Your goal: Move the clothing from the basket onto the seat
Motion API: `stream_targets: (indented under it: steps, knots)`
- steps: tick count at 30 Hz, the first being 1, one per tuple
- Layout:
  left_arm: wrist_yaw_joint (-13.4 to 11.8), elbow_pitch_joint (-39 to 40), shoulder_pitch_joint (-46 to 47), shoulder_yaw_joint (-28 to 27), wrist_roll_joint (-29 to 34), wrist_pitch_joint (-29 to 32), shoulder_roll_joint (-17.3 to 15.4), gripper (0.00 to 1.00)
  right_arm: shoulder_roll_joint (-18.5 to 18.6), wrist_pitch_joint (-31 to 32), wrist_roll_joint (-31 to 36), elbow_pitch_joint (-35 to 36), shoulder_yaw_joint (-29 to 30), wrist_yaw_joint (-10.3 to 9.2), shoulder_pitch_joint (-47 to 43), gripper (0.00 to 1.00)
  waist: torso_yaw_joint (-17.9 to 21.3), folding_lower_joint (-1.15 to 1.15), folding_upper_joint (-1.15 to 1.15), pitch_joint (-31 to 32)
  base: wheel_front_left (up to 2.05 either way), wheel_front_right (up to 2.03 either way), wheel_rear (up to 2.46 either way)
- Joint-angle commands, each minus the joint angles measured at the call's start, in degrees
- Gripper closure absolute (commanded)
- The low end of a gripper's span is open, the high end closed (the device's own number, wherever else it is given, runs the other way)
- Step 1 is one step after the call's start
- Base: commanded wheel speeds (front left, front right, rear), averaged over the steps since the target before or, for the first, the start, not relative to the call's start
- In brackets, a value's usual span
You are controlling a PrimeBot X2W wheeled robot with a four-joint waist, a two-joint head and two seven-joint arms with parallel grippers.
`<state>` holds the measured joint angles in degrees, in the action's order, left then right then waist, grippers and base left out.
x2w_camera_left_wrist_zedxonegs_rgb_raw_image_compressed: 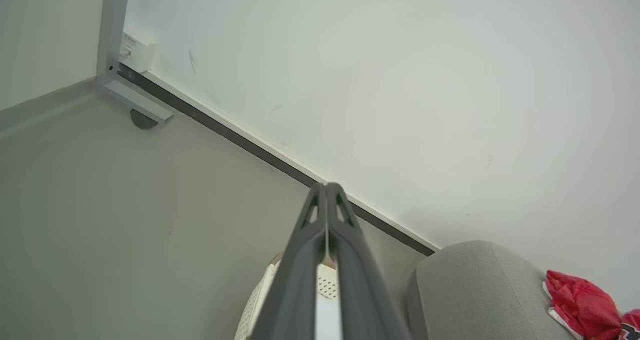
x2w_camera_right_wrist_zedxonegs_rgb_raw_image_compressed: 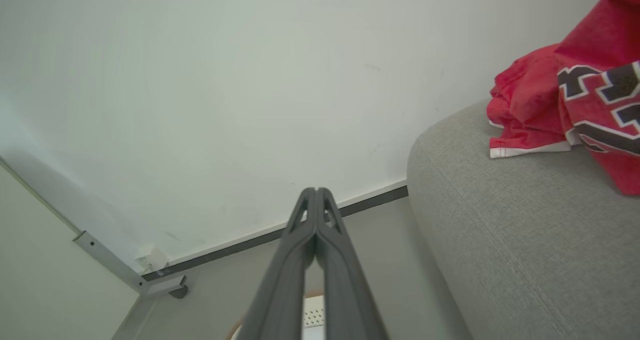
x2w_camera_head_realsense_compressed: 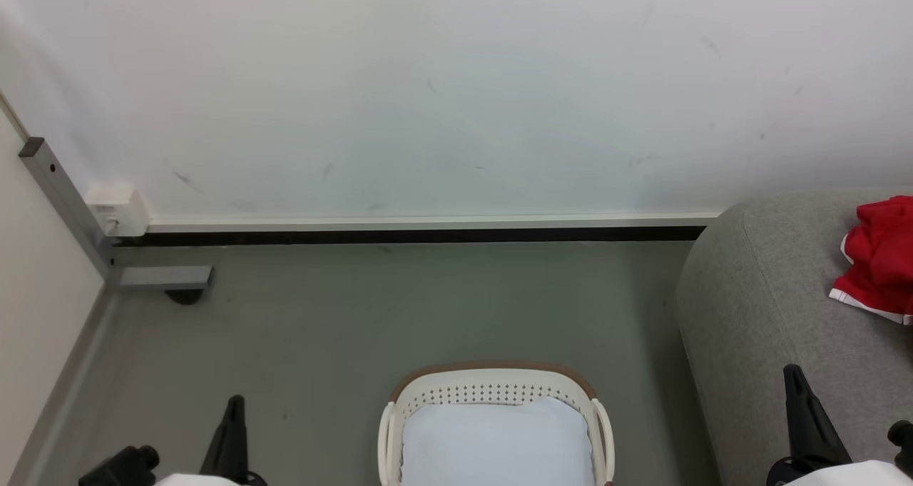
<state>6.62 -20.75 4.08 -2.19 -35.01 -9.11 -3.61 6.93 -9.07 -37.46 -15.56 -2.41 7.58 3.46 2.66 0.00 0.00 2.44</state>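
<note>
While left fingers (x2w_camera_left_wrist_zedxonegs_rgb_raw_image_compressed: 305, 260) and right fingers (x2w_camera_right_wrist_zedxonegs_rgb_raw_image_compressed: 292, 260) pinch together empty, clothing (x2w_camera_head_realsense_compressed: 881, 257) on seat (x2w_camera_head_realsense_compressed: 756, 315) cut off, basket (x2w_camera_head_realsense_compressed: 492, 393) cropped.

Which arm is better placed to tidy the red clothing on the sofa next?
Right: the right gripper is by the sofa near the clothing; the left gripper is beyond the basket.

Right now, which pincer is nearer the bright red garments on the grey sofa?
Right. The right pincer is beside the light grey fabric sofa holding the bright red garments; the left pincer is over the floor, on the far side of the cream-white perforated plastic basket.
</note>
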Motion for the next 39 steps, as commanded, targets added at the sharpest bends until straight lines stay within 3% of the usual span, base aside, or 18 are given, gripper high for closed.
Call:
stream_targets:
  steps: [1,39]
  knots:
    - [0.3,1.2,1.2,-0.5,-2.3,0.4,-0.1,1.0,0.1,0.4,-2.0,1.0,0.6,-0.03,1.6,1.0,0.0,0.0,0.0,0.0,0.0,0.0,0.0]
    - [0.6,4.0,1.9,-2.4,-29.2,7.8,0.2,1.0,-2.0,7.9,-27.7,1.4,4.7,-0.07,2.4,1.0,-1.0,0.0,0.0,-1.0,0.0,0.0,0.0]
